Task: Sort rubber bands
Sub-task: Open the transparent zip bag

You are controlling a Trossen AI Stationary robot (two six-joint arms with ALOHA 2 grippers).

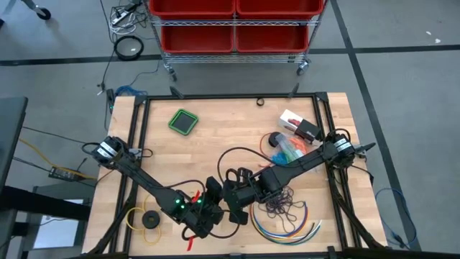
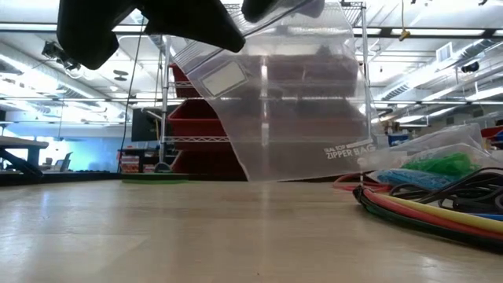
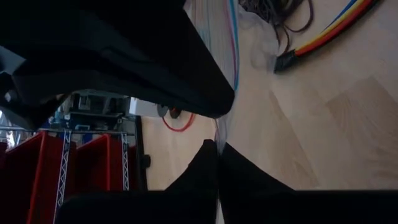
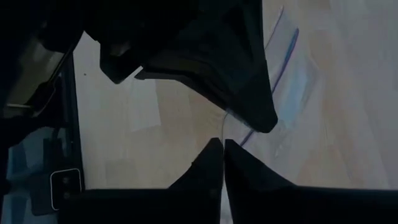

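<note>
The wooden table (image 1: 215,137) is carrying both arms, which are meeting near its front middle. A clear zipper bag (image 2: 291,110) is hanging above the tabletop in the low view, its lower edge just over the wood, gripped along its top edge by both grippers.

The left gripper (image 3: 217,155) is pinching the thin bag edge, fingers closed narrow on the plastic. The right gripper (image 4: 222,152) is doing the same from the other side, fingers closed narrow on the bag edge. In the high view the two are sitting just beside each other (image 1: 224,201).

The multicoloured cables (image 1: 287,226) are lying curved at the front right. A tangle of dark rubber bands (image 1: 282,203) is resting just behind the cables, beside the right arm. Blue and green rubber bands (image 2: 440,169) are lying bagged on the table's right side, behind the cables in the low view.
</note>
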